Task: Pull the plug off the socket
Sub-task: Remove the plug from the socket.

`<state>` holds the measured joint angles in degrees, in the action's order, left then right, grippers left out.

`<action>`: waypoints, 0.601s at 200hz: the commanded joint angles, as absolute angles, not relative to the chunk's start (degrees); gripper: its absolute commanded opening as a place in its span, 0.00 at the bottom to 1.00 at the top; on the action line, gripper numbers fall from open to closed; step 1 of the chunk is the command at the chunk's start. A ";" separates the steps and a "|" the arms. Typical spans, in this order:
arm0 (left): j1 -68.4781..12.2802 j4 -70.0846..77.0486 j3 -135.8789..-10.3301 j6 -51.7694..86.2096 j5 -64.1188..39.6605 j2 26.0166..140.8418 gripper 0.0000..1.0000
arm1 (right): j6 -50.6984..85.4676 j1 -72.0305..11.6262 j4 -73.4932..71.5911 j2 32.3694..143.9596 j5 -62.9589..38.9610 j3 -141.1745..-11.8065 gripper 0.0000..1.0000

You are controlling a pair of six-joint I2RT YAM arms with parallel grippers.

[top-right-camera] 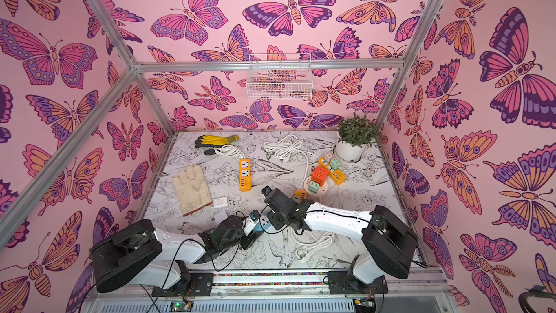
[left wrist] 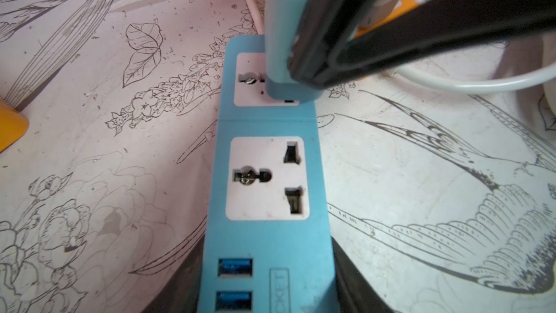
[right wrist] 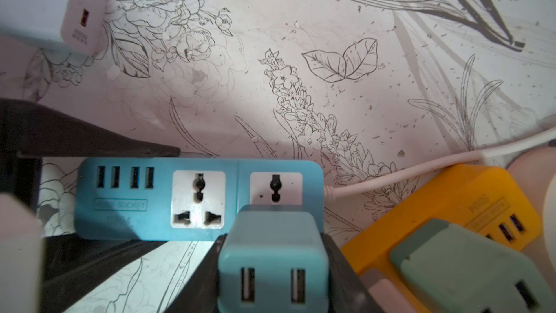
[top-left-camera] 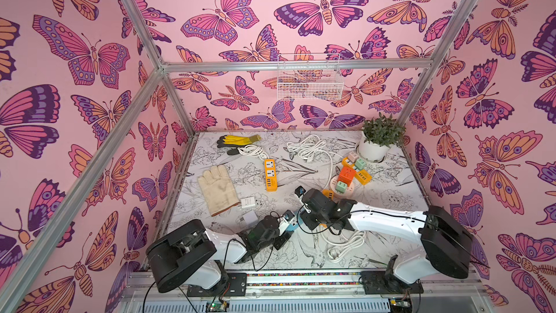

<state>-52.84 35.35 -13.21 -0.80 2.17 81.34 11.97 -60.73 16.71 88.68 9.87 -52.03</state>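
Near the front edge of the flower-printed table (top-left-camera: 391,194), the blue power strip (left wrist: 264,236) lies flat between the two arms. The blue USB adapter plug (right wrist: 270,254) is held just above its end socket, the one nearest the white cord (right wrist: 421,173). The right gripper (right wrist: 273,245) is clamped on the plug's two flat sides, its black fingers (left wrist: 331,25) flanking the body. The left gripper (left wrist: 264,293) is closed across the strip's USB end, holding it down. The plug appears already out, though its prongs are hidden beneath it. It looks like a small, light, rigid plastic block with smooth faces, once held in place only by the friction of its prongs. The flat opposite sides, low on the body, seem the best place to hold it. A straight pull along the prongs should have freed it. The strip itself looks light enough to lift with the plug, so it likely needed restraining.
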 commanded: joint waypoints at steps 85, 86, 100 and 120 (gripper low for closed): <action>-52.55 33.58 -12.92 -0.53 2.10 81.48 0.27 | 12.18 -54.87 13.81 70.61 1.00 -46.62 0.38; -52.56 33.54 -12.92 -0.44 2.10 81.43 0.27 | 12.29 -54.86 13.72 70.42 1.07 -46.42 0.38; -52.51 33.46 -13.02 0.94 1.87 80.27 0.42 | 13.49 -54.55 12.58 66.76 2.30 -44.00 0.38; -52.48 28.84 -14.68 4.20 1.14 74.92 0.77 | 16.59 -53.17 7.56 60.69 1.93 -39.25 0.38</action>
